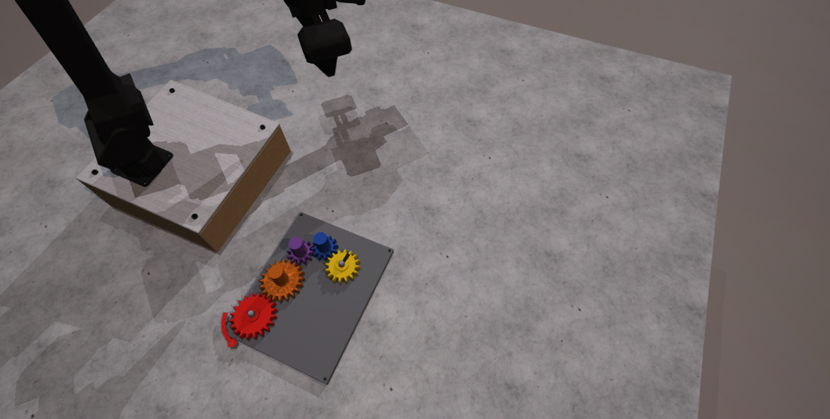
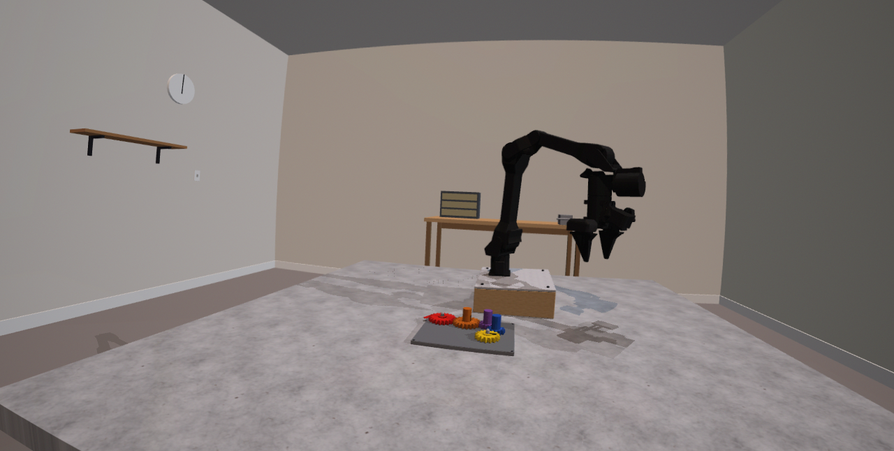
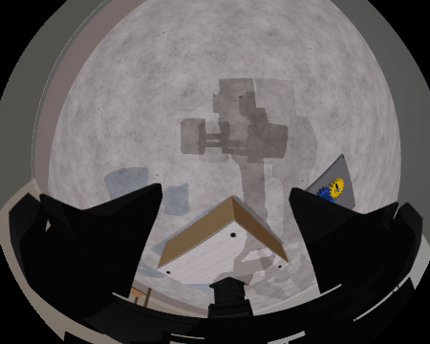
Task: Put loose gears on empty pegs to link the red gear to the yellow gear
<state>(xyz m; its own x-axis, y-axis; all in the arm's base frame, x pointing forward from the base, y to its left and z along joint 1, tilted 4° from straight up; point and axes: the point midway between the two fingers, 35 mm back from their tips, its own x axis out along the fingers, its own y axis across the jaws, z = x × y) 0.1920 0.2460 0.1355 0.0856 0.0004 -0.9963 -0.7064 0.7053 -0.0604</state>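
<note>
Red gear: (image 1: 260, 307) (image 2: 441, 319) seated at about seven o'clock on the grey board (image 1: 325, 323) (image 2: 462, 342) (image 3: 346, 179), as seen from above; the red arrow (image 1: 225, 329) (image 2: 427, 318) is found at its nine o'clock side.
Orange gear: (image 1: 293, 287) (image 2: 466, 324) placed at the red gear's one o'clock, teeth apparently meshed with it.
Purple gear: (image 1: 297, 244) (image 2: 488, 318) set at the orange gear's one o'clock, close enough to be judged in mesh.
Blue gear: (image 1: 322, 242) (image 2: 496, 322) (image 3: 326, 193) set at the purple gear's three o'clock, its teeth seemingly engaged.
Yellow gear: (image 1: 335, 272) (image 2: 487, 337) (image 3: 337, 186) placed at the blue gear's five o'clock, black stripe visible; contact with the blue teeth is suggested.
Fingers: the gripper (image 1: 329, 72) (image 2: 596, 259) (image 3: 228, 193) is spread almost fully, with nothing held; it is raised well apart from the board, beyond its twelve o'clock edge.
Done: three loose gears have been placed, and the chain from red to yellow looks complete; the gripper has been cleared.
Left: only the red gear's counter-clockwise turn seems to be awaited. Full seating cannot be confirmed; a slightly raised gear could break the drive.
</note>
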